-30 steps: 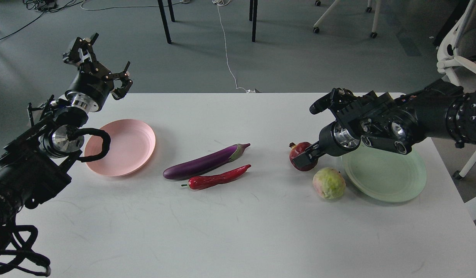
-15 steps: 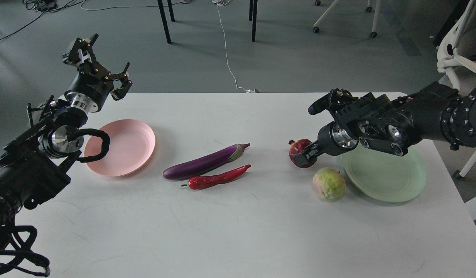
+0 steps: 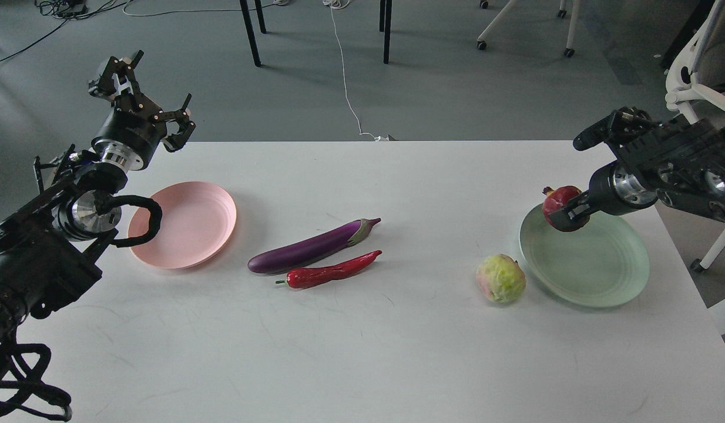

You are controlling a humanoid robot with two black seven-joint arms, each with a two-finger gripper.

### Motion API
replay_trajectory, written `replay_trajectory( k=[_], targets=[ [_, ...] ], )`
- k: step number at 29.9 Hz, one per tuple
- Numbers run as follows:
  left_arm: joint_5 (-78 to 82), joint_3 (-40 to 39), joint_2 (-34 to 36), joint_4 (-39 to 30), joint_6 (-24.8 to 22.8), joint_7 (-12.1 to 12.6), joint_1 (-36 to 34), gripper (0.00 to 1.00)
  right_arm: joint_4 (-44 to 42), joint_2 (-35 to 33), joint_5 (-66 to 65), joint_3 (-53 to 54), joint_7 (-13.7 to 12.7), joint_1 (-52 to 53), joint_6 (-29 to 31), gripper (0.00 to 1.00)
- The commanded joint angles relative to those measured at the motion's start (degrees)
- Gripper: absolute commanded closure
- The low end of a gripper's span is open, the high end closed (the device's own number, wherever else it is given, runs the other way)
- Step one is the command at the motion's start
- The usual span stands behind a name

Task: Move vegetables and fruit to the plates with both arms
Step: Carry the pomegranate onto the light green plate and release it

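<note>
White tabletop [image 3: 362,352] fills most of the head view, its surface lightly scuffed. Black and bulky, the left arm [image 3: 39,258] rises from the lower left edge beside the pink plate [image 3: 183,224], and its gripper [image 3: 140,97] stands raised over the table's far left corner with the claws spread apart and nothing between them. The right arm [image 3: 680,170] reaches in from the right edge; its gripper [image 3: 568,211] is clamped on the dark red pomegranate [image 3: 559,200], held off the table above the far left rim of the mint green plate [image 3: 586,264]. That plate lies near the right edge of the table, the pink one well apart on the left. Between them, near the centre, lies the purple eggplant [image 3: 309,248], cap pointing to the far right, with the red chili pepper [image 3: 333,271] just beside it on the near side and roughly parallel. The bumpy yellow-green fruit [image 3: 501,278] sits on the table just beside the green plate's left rim.
</note>
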Motion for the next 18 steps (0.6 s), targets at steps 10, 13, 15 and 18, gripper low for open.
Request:
replay_trajectory(
  k=[10, 13, 15, 18],
  targets=[
    [-0.01, 0.00, -0.85, 0.00, 0.07, 0.08, 0.17, 0.02, 0.11, -3.37, -0.30, 0.40, 0.05, -3.89, -2.55, 0.03],
    [-0.01, 0.00, -0.76, 0.00, -0.02, 0.08, 0.52, 0.02, 0.20, -3.29, -0.48, 0.40, 0.32, -3.19, -2.20, 0.02],
    [-0.01, 0.00, -0.50, 0.00, -0.02, 0.08, 0.52, 0.02, 0.46, -2.85, -0.74, 0.48, 0.49, -2.05, -2.19, 0.02],
    [-0.01, 0.00, -0.32, 0.00, -0.02, 0.08, 0.44, 0.02, 4.74, -2.06, -0.30, 1.88, 0.67, 3.81, -2.19, 0.02]
  ],
)
